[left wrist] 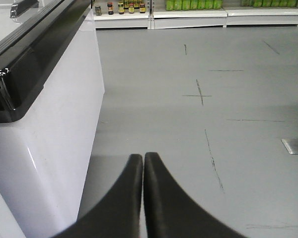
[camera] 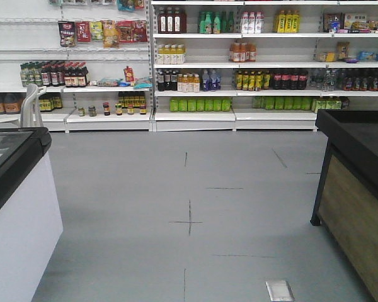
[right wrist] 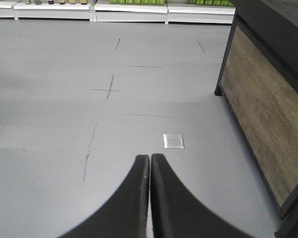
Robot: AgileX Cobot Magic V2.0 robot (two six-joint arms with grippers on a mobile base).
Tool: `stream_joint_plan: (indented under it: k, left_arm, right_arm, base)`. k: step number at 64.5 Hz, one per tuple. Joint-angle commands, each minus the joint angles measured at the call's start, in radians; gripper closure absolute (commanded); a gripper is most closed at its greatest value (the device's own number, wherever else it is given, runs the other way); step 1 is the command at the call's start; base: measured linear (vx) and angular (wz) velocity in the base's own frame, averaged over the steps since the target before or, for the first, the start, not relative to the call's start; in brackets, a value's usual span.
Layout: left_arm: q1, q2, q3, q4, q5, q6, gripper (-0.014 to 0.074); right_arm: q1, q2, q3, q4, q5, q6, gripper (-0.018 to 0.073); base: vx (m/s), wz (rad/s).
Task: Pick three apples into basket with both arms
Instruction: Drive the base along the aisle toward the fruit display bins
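Apples and basket: neither shows in any of the three views, so their look and place can't be told.

Left claw (left wrist: 142, 157): clenched. The two black fingers (left wrist: 121, 198) are pressed flat together with the seam shut along its length, gripping nothing. It hangs over the grey floor (left wrist: 213, 99), just beside a white cabinet (left wrist: 49, 129) with a glossy black rim, which fills the left of that view.

Right claw (right wrist: 150, 158): also clenched, fingers (right wrist: 176, 203) tight together, gripping nothing. It is over the same floor, with a small silver floor plate (right wrist: 173, 141) near and just ahead of the tips. A black-topped worktop (right wrist: 263, 109) with a wood-grain side panel stands to the right, its black leg on the floor.

Front view: a shop aisle.
- The white cabinet (camera: 19, 214) is at front left and the worktop (camera: 356, 207) at front right, with the floor (camera: 145, 189) running between them.
- Dark tape crosses (camera: 189, 220) and short lines mark the floor; the floor plate (camera: 279, 290) lies near the bottom edge.
- White shelves (camera: 239, 63) along the back carry rows of bottles: green, yellow, orange and dark.
- Snack packets (camera: 91, 31) hang at upper left.
- Labels are too small to read.
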Motion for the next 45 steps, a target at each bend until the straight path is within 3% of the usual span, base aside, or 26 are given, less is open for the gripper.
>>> stream_joint_plan:
  k: [1, 45]
  left_arm:
    - [-0.006, -0.015, -0.024, -0.003, -0.057, -0.003, 0.0604]
    - [-0.006, -0.015, -0.024, -0.003, -0.057, -0.003, 0.0604]
  right_arm:
    - [-0.003, -0.001, -0.001, -0.004, -0.075, 0.000, 0.0561]
    - [-0.003, -0.001, -0.001, -0.004, -0.072, 0.000, 0.0561]
  base:
    - [0.00, 0.00]
    - [0.00, 0.00]
